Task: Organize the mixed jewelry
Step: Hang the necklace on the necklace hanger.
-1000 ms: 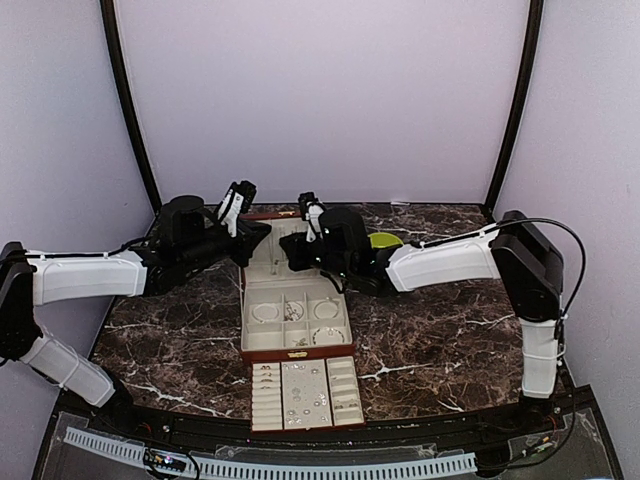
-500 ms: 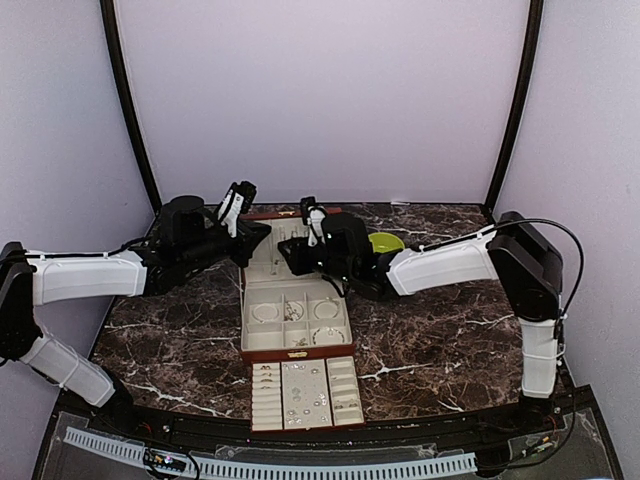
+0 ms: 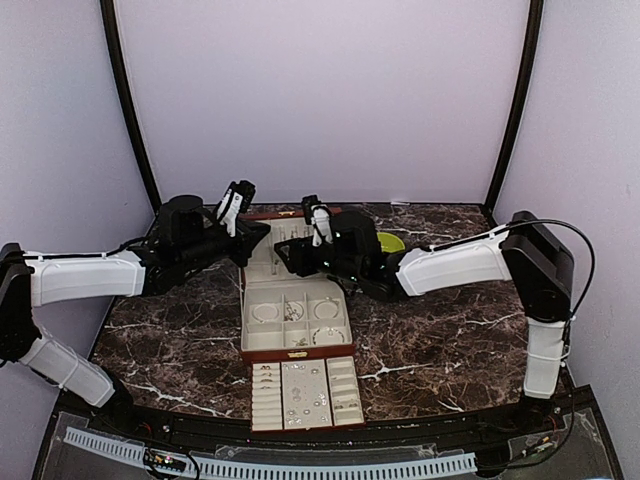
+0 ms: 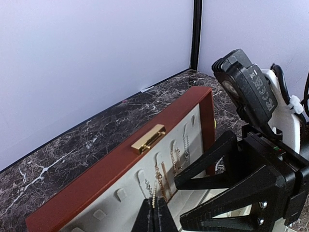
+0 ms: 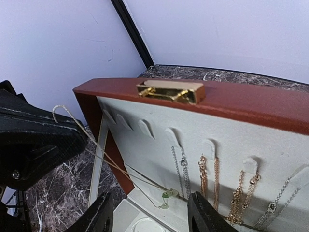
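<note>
A thin gold chain with green beads [image 5: 169,195] runs from the foot of the box's open lid [image 5: 231,104] up to my left gripper [image 4: 154,213]. That gripper is shut on the chain's end, right in front of the lid's hooks. My right gripper [image 5: 152,218] is open below the lid, its fingers either side of the beads without touching them. Several other gold and silver chains [image 5: 208,175] hang from the hooks. In the top view both grippers, left [image 3: 262,232] and right [image 3: 284,250], meet at the lid. Bracelets and a few tangled pieces lie in the box's compartments.
The reddish-brown box [image 3: 244,318] stands mid-table, its cream lift-out tray [image 3: 343,390] with more small pieces in front of it. A lime-green bowl [image 3: 390,241] sits behind my right arm. Dark marble table stretches to both sides.
My right gripper's jaws have spread apart and let go of the beaded chain. The left gripper stays shut in the same place.
</note>
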Available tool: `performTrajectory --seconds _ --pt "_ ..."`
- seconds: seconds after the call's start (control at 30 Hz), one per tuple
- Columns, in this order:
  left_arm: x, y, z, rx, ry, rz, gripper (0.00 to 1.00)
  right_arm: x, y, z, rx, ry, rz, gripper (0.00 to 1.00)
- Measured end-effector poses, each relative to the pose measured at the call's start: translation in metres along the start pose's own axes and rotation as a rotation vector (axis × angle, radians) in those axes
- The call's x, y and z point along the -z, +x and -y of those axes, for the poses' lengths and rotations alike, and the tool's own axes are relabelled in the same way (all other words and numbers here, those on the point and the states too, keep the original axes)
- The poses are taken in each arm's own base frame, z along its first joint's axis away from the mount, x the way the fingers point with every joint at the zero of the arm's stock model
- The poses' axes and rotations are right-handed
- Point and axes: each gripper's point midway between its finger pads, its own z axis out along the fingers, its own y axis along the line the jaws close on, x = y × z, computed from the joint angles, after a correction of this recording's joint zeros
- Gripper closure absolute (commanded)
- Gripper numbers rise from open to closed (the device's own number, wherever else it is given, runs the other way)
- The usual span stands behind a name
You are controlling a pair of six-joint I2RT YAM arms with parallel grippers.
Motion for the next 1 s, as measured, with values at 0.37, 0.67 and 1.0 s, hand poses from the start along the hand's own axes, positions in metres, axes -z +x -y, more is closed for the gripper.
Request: performTrajectory --seconds 0.37,0.67,1.0 --pt "0.000 0.000 0.000 0.000 0.000 0.000 1.00 -0.008 -0.020 -0.012 0.004 -0.032 0.036 0.61" --pt "0.000 0.000 0.000 0.000 0.000 -0.001 1.00 -0.018 -0.013 -0.013 0.006 -0.034 0.015 0.70" --pt "0.000 0.001 0.000 0.001 0.001 -0.005 1.00 -0.030 -0.010 -0.012 0.003 -0.032 0.011 0.79"
